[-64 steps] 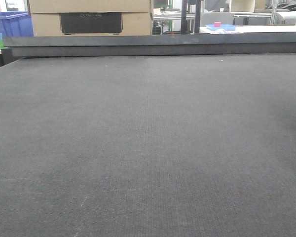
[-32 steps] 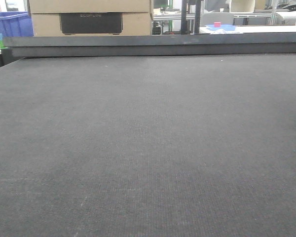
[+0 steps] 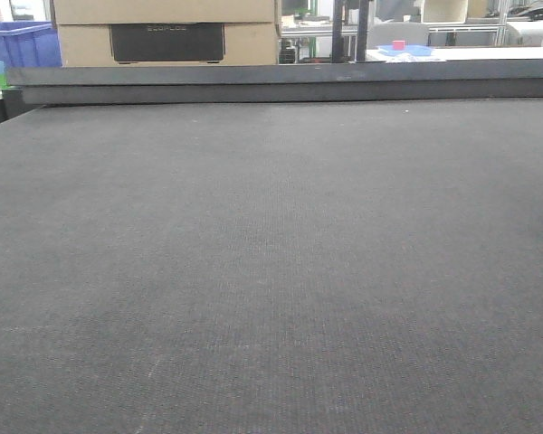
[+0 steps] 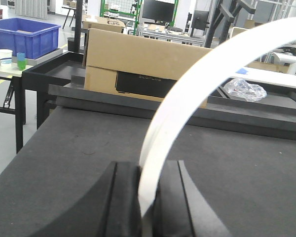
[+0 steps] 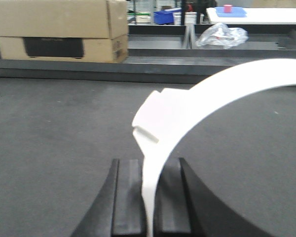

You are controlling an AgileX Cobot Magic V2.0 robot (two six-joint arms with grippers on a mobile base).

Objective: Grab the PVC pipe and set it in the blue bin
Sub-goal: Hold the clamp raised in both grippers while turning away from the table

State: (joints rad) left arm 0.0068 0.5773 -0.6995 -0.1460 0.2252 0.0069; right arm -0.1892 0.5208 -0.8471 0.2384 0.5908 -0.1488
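Note:
In the left wrist view my left gripper [image 4: 147,170] is shut on a white curved strip [image 4: 187,94] that arcs up and to the right. The right wrist view has my right gripper [image 5: 148,165] shut on a similar white curved strip [image 5: 222,86] with a notched piece near the jaws. I cannot tell whether these strips are the PVC pipe. A blue bin [image 4: 22,35] stands on a side table at the far left, beyond the black table [image 4: 79,148]; it also shows in the front view as the blue bin [image 3: 18,45]. Neither gripper appears in the front view.
A cardboard box [image 3: 163,32] stands behind the raised black rail [image 3: 281,81] at the table's far edge. A crumpled plastic bag [image 4: 244,90] lies behind the rail on the right. Two cups [image 4: 5,57] stand by the bin.

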